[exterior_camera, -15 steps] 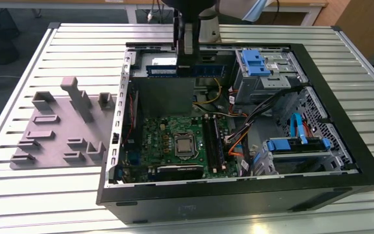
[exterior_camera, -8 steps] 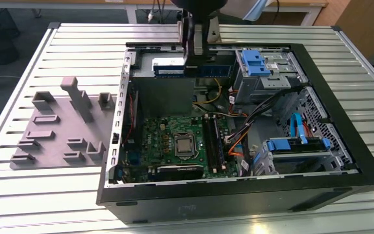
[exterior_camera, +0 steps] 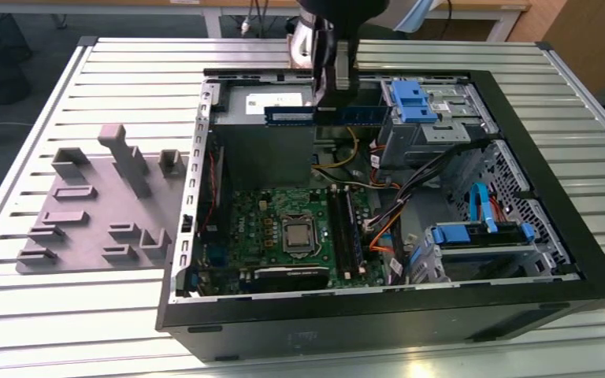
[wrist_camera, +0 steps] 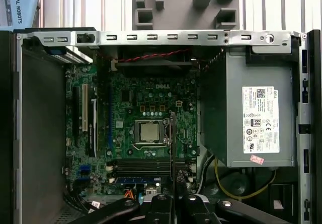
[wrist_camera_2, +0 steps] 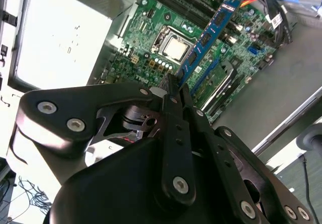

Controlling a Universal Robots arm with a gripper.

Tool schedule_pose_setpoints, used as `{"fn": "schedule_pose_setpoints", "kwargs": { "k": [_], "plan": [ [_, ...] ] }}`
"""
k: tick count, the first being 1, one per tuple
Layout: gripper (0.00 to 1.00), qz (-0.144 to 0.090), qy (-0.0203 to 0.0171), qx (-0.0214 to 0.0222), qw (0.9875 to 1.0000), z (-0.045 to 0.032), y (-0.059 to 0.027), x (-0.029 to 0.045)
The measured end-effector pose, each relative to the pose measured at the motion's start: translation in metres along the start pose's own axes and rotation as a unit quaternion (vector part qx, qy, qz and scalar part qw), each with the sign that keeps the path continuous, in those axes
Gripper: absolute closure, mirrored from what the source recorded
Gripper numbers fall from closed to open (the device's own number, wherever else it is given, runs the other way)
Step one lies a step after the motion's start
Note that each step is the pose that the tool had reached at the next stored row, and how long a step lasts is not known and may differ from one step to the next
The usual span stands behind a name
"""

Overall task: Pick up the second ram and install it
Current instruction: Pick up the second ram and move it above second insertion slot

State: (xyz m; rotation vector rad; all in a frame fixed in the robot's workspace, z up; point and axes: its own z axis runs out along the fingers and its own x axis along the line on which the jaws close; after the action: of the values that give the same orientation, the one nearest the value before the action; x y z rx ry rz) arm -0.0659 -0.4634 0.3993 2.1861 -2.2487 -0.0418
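Black PC tower case [exterior_camera: 387, 319] lying on its side, open side up, on silver slatted metal table [exterior_camera: 124, 63]. Inside: green mobo [exterior_camera: 271, 213] w/ square silver CPU [exterior_camera: 298, 234] in socket approx mid-board. Grey sheet-metal PSU box [wrist_camera: 241, 113] w/ white label sits beside mobo; yellow wires [wrist_camera: 251, 193] loop next to it. Blue plastic drive caddy [exterior_camera: 413, 102] + second blue caddy [exterior_camera: 471, 234] along case's side at exterior view's right, thin blue cable [exterior_camera: 484, 206] btwn them. Grey plastic fixture plate [exterior_camera: 103, 205] w/ upright blocks + slots on table, just beside case at exterior view's left.
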Motion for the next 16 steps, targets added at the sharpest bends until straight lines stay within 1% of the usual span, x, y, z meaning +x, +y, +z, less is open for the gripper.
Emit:
{"fn": "schedule_pose_setpoints", "kwargs": {
  "k": [7,16],
  "plan": [
    [0.86,0.0,0.0,0.0,1.0,0.0004,-0.0129,-0.0004],
    [0.86,0.0,0.0001,0.0,1.0,0.0008,-0.0333,-0.0009]
  ]
}}
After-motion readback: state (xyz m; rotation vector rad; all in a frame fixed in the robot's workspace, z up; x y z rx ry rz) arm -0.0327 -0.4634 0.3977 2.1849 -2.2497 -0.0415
